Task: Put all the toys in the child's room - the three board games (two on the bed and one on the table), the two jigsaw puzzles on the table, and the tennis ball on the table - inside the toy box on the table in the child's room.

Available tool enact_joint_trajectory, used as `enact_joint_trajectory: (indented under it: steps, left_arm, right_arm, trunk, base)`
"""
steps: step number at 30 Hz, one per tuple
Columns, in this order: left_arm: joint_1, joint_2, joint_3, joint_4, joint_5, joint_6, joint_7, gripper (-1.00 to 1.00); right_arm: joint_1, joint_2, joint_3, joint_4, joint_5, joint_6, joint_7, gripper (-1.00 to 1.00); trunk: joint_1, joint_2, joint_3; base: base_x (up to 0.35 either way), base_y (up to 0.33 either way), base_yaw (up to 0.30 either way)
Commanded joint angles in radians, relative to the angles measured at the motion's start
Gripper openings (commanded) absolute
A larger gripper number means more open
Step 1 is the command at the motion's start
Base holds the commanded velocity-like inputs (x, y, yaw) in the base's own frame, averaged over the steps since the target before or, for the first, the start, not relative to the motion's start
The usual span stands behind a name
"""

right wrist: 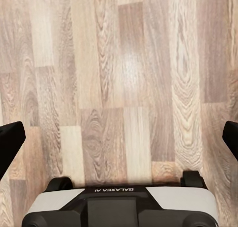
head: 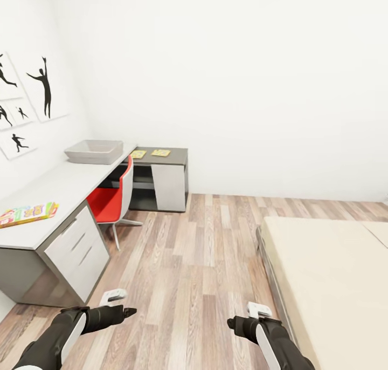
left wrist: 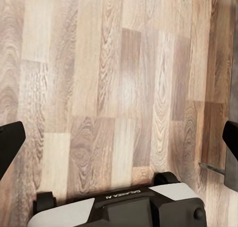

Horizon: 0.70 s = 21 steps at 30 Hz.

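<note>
The table [head: 64, 184] runs along the left wall. On its far end stands the pale grey toy box [head: 92, 155]. Two jigsaw puzzles [head: 138, 154] [head: 160, 152] lie flat on the lower dark section beyond it. A colourful board game [head: 28, 214] lies flat on the near end of the table. The beige bed [head: 323, 283] is at the right, and the part of its mattress in view is bare. The tennis ball is out of view. My left gripper [head: 129, 310] [left wrist: 119, 147] and right gripper [head: 230, 322] [right wrist: 119, 140] hang open and empty over the wood floor.
A red chair [head: 110, 200] is tucked at the table between the drawers [head: 78, 246] and the dark section. Silhouette pictures [head: 44, 87] hang on the left wall. Wood-plank floor [head: 199, 262] stretches between table and bed.
</note>
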State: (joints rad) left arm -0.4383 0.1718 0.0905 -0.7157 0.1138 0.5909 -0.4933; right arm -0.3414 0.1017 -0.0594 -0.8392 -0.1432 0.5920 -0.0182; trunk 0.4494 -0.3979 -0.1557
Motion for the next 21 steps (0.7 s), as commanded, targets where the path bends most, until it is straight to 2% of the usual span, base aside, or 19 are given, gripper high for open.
enact_joint_trajectory:
  steps: [1,16,21]
  left_arm:
    - [-0.001,0.0,0.001,-0.001,0.01,0.009,0.001,1.0]
    - [-0.001,0.0,0.0,-0.001,0.01,0.009,0.0,1.0]
    - [-0.001,0.0,0.0,-0.001,0.01,0.009,0.001,1.0]
  right_arm:
    - [-0.001,0.001,-0.003,-0.001,-0.007,0.005,-0.002,1.0]
    - [-0.001,0.001,-0.003,-0.001,-0.008,0.005,-0.002,1.0]
    - [-0.001,0.001,-0.003,-0.001,-0.009,0.005,-0.002,1.0]
  trunk:
    - [0.001,-0.002,-0.002]
    - [0.001,-0.002,-0.002]
    - [0.001,-0.002,-0.001]
  base:
    - [0.0,0.0,-0.043]
    - [-0.011,0.0,-0.013]
    - [-0.076,0.0,-0.11]
